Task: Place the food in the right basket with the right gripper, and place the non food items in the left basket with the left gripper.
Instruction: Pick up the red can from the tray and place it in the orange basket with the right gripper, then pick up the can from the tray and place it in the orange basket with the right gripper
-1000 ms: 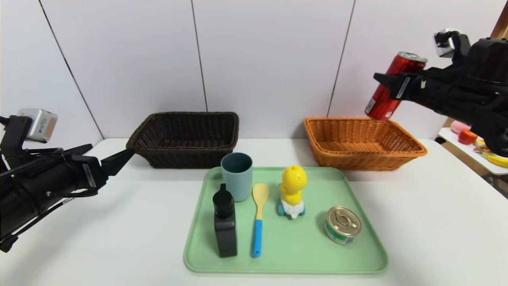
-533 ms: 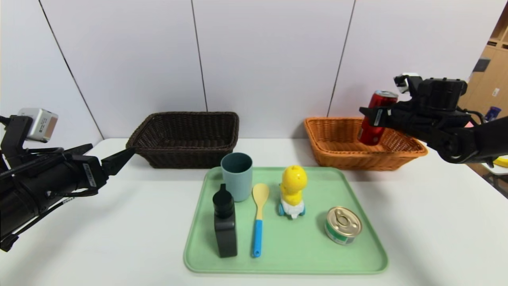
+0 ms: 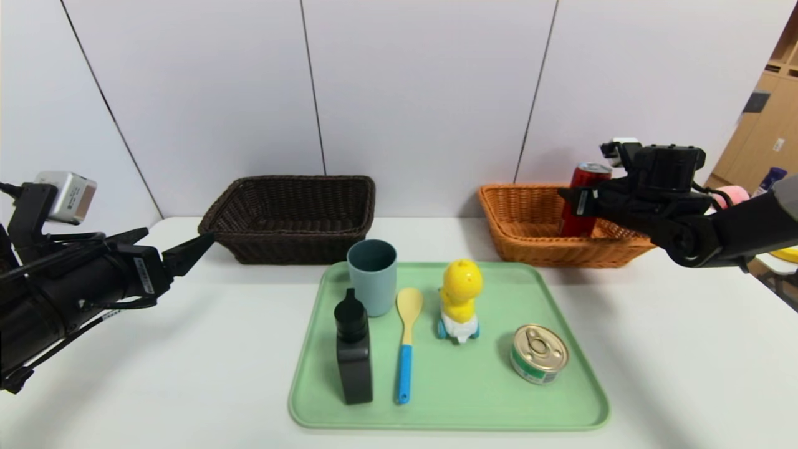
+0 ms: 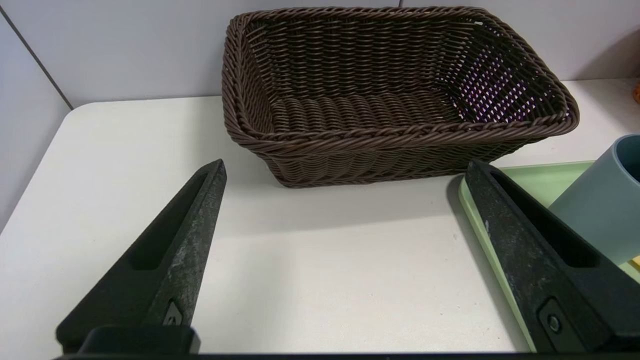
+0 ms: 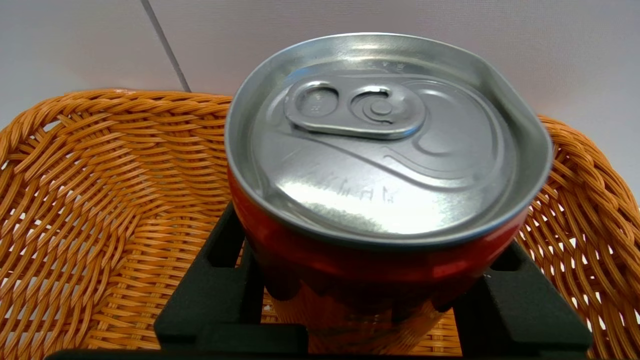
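Pincer point(image 3: 576, 201) on our right arm clamps the red can point(image 3: 583, 199) upright inside the orange basket point(image 3: 517, 240); our left pincer point(image 3: 177, 244) hovers with its fingers apart.

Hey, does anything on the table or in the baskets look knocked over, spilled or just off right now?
Nothing stands out. The red can is upright in the right gripper, inside the orange basket; everything on the green tray sits in order.

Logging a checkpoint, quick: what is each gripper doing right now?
Left gripper: open, holding nothing.
Right gripper: closed on the red drink can, inside the orange basket.
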{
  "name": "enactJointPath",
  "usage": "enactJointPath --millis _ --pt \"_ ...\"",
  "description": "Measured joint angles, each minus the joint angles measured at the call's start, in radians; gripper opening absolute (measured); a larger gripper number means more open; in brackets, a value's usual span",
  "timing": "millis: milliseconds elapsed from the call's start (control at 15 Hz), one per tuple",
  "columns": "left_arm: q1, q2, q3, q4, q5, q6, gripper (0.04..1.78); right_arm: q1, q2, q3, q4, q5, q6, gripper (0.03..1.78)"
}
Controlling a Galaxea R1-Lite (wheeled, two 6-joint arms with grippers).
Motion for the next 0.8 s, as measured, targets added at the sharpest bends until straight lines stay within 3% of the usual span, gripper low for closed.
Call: enactJointPath --millis 200,467,600,800 --pt "0.000 0.004 -0.001 -0.002 0.000 0.000 1.69 0.001 0.004 0.000 -0.008 0.000 -0.001 1.23" --pt "0.000 0.006 -0.001 -0.001 0.000 0.000 1.69 0.000 0.018 0.004 -0.089 -0.003 -0.018 1.42" --pt "0.000 0.006 -0.001 -0.002 0.000 0.000 1.69 -0.001 0.001 0.009 -0.067 -0.030 -0.040 1.49" --pt "0.002 0.004 -0.001 -0.002 0.000 -0.002 1.69 -0.003 -0.090 0.030 0.045 -0.091 -0.061 1.56"
